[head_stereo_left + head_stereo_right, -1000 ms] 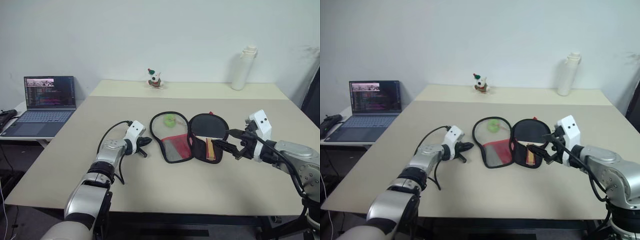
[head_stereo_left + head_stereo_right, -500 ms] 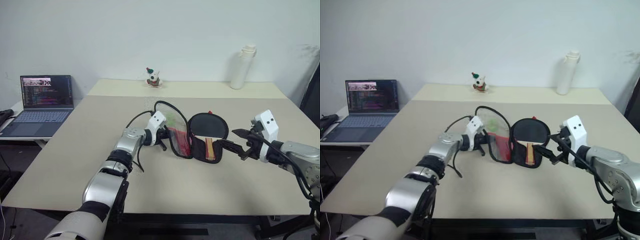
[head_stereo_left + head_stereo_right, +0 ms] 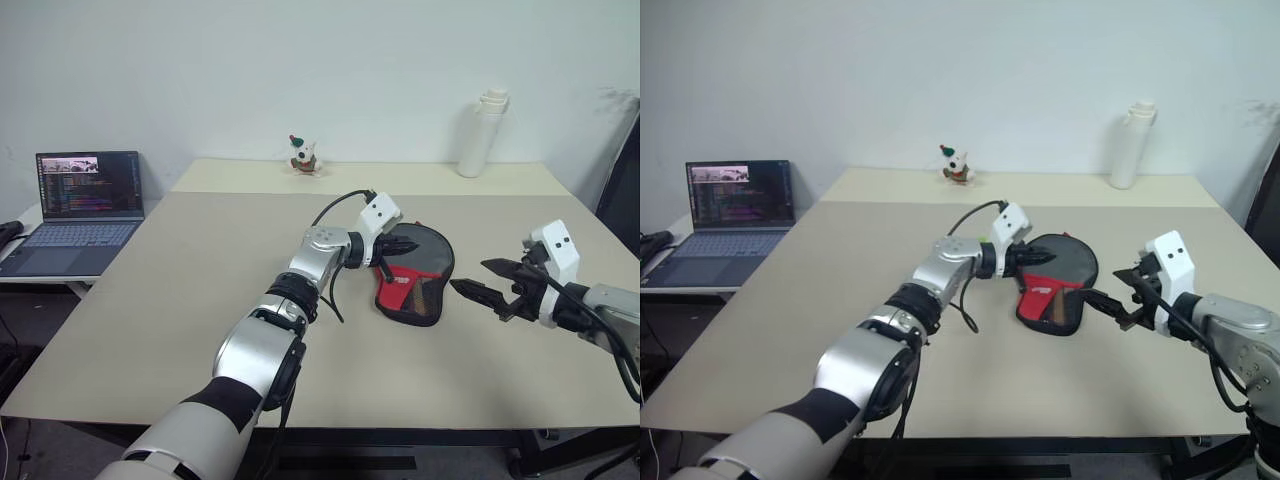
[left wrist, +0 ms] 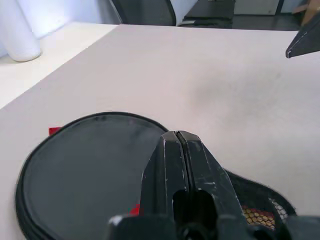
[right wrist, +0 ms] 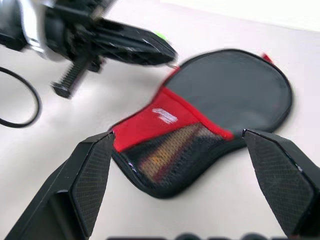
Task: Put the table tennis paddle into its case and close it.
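Closing is the step in hand. Right hand [image 3: 490, 292] hangs nearest, fingers spread wide and empty, just beside the case [image 3: 412, 272] on the counter [image 3: 180, 300]. Its lid lies folded over the paddle (handle glimpsed through mesh). Left hand [image 3: 408, 244], pinched shut over the lid's left side; zipping comes next, I judge.

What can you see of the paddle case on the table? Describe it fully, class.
The case is a paddle-shaped soft fabric pouch, black over the round end, with a red panel, a white logo and a mesh pocket at the narrow end. It lies flat, folded shut, on the beige table. The shut left gripper is above its left side.
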`<move>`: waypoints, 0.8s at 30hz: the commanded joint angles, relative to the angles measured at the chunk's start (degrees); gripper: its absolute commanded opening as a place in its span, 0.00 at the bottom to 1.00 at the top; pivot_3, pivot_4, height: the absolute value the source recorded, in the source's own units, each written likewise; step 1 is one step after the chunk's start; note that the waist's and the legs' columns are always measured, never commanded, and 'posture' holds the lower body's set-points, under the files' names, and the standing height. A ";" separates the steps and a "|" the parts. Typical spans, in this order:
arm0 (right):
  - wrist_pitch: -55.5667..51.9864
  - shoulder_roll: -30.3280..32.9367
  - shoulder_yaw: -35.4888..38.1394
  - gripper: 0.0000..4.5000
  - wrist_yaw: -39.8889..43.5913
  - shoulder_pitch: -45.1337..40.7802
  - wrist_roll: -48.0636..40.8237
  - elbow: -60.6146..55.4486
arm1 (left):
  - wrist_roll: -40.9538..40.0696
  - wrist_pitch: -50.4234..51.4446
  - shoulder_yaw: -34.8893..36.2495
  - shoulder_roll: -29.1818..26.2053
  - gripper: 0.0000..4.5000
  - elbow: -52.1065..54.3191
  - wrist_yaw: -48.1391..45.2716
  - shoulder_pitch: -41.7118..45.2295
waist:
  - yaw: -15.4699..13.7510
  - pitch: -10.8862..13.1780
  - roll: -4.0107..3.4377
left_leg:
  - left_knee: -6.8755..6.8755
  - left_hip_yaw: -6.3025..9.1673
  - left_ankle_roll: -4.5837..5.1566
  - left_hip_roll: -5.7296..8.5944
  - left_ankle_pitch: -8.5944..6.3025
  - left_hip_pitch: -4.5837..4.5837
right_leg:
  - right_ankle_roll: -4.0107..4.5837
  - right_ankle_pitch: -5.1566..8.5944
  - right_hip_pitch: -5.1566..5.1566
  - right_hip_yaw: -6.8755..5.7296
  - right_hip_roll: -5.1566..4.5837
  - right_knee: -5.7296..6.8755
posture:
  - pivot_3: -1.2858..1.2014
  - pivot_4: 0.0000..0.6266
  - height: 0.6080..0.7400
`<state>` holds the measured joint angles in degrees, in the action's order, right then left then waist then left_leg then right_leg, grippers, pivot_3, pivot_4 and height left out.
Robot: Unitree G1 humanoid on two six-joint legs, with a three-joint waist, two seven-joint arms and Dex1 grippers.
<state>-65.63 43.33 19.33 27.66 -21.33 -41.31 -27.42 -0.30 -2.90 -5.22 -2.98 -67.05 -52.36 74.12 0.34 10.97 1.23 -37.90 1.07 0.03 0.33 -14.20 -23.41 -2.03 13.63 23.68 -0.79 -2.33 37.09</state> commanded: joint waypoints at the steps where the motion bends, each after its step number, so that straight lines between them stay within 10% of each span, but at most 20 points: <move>1: 1.26 -0.96 1.79 1.00 -3.58 -1.40 1.86 1.75 | -0.35 -1.21 1.31 -2.43 0.00 1.49 -0.43 -0.09 | 0.02 0.00 0.00 | -0.01 -0.01 0.00 0.00 0.00 0.00 | 0.00 0.00 0.01 0.01 0.00 0.01 | 0.52 0.24 1.00; 24: 19.80 -15.01 -15.90 1.00 -3.27 -17.02 20.12 41.85 | -12.76 24.68 6.68 -19.57 0.00 51.81 -1.45 -28.63 | -0.27 -0.02 -0.04 | -0.11 -0.16 -0.02 0.07 0.01 -0.01 | 0.29 -0.23 0.07 0.16 -0.14 0.13 | 0.52 0.24 1.00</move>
<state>-48.31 28.29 3.67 23.23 -36.88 -22.47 12.79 -11.84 21.33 0.97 -22.22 -18.38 -54.60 45.20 0.06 10.95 1.20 -38.01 0.87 0.01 0.41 -14.19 -23.41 -1.74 13.39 23.76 -0.62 -2.48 37.22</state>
